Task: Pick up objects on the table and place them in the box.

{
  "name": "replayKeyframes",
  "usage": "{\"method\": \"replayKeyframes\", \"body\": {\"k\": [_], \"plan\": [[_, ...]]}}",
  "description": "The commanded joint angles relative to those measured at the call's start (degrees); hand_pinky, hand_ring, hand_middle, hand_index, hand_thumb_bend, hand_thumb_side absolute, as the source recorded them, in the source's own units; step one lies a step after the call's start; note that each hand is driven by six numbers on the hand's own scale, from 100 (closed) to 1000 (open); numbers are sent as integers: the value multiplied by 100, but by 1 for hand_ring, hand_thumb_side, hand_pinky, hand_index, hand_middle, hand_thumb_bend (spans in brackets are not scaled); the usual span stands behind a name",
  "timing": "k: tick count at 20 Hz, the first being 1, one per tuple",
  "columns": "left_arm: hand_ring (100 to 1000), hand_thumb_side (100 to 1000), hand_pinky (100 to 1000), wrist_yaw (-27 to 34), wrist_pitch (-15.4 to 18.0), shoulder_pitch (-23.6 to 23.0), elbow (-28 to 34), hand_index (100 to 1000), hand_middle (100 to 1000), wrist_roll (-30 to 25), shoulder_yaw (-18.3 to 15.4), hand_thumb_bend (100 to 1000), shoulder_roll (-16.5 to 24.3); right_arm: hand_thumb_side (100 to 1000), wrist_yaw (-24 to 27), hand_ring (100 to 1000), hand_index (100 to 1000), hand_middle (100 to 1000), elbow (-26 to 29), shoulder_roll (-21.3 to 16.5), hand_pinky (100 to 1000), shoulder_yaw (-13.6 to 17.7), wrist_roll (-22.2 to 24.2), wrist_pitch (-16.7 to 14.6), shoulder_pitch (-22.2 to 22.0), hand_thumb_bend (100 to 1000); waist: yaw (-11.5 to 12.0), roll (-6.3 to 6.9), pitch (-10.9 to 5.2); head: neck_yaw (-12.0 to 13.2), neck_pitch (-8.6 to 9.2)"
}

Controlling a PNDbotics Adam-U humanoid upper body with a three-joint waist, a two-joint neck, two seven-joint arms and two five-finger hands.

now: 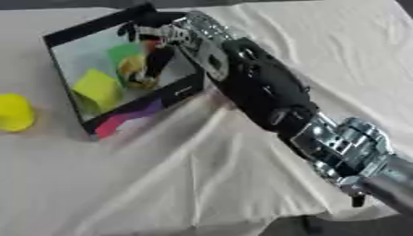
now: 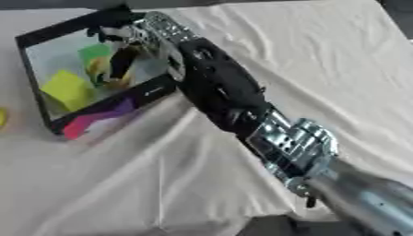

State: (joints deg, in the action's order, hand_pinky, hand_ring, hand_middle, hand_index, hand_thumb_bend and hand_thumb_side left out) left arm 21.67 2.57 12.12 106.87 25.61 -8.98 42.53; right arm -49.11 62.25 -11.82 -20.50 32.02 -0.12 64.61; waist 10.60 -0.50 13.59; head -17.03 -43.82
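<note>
Right arm (image 1: pixel 266 92) spans box (image 1: pixel 73 34) opening; left side seemingly free.

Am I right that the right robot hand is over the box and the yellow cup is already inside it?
Not quite. The right robot hand is over the box, but the yellow cup sits on the table left of the box, outside it. The left eye view shows this.

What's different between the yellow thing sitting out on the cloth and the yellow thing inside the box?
The yellow cup-like object lies outside the box, alone on the white cloth at the left edge; the yellow block is already inside the box, beside a green object. The cup-like object looks rounded, the block flat-faced and angular. The block is near the robot's right hand, which reaches into the box; the cup-like object is far from it. Both are bright yellow.
</note>
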Motion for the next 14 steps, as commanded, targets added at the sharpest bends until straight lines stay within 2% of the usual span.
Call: {"method": "replayKeyframes", "body": {"k": [1, 3, 4, 5, 6, 8, 10, 11, 14], "plan": [[799, 597, 772, -23, 9, 11, 48, 753, 731, 3, -83, 100, 235, 363, 163, 857, 992, 842, 395, -190, 895, -2, 11, 59, 170, 450, -18, 61, -217, -12, -29], [799, 598, 772, -28, 10, -11, 44, 753, 732, 14, -99, 100, 248, 335, 320, 856, 990, 836, 623, -289, 890, -19, 67, 101, 181, 450, -50, 52, -232, 23, -29], [799, 600, 772, -29, 10, -27, 40, 752, 731, 24, -111, 100, 251, 281, 412, 854, 986, 829, 746, -343, 879, -20, 99, 134, 185, 406, -69, 47, -241, 49, -29], [799, 600, 772, -29, 13, -46, 35, 753, 731, 39, -129, 100, 253, 266, 513, 854, 985, 828, 895, -405, 877, -13, 130, 171, 185, 391, -91, 40, -248, 75, -29], [799, 600, 771, -30, 16, -66, 31, 752, 731, 52, -144, 100, 256, 221, 613, 854, 981, 825, 1051, -467, 869, 2, 155, 223, 179, 334, -112, 35, -253, 101, -29], [799, 601, 771, -39, 19, -111, 21, 752, 732, 73, -166, 100, 271, 209, 808, 857, 973, 822, 1362, -601, 866, 42, 158, 362, 160, 274, -156, 27, -261, 156, -29], [799, 601, 771, -58, 17, -160, 8, 752, 732, 85, -183, 100, 300, 174, 1015, 872, 962, 827, 1697, -767, 870, 32, 165, 505, 124, 253, -213, 11, -271, 211, -29], [800, 602, 771, -70, 16, -189, 1, 752, 731, 90, -192, 100, 313, 181, 1122, 874, 959, 831, 1871, -866, 871, 14, 191, 551, 93, 198, -248, 3, -277, 247, -29], [800, 604, 771, -111, 10, -267, -20, 752, 731, 103, -211, 100, 342, 196, 1424, 892, 946, 839, 2363, -1216, 882, -46, 277, 655, -11, 198, -341, -18, -292, 371, -29]]}}
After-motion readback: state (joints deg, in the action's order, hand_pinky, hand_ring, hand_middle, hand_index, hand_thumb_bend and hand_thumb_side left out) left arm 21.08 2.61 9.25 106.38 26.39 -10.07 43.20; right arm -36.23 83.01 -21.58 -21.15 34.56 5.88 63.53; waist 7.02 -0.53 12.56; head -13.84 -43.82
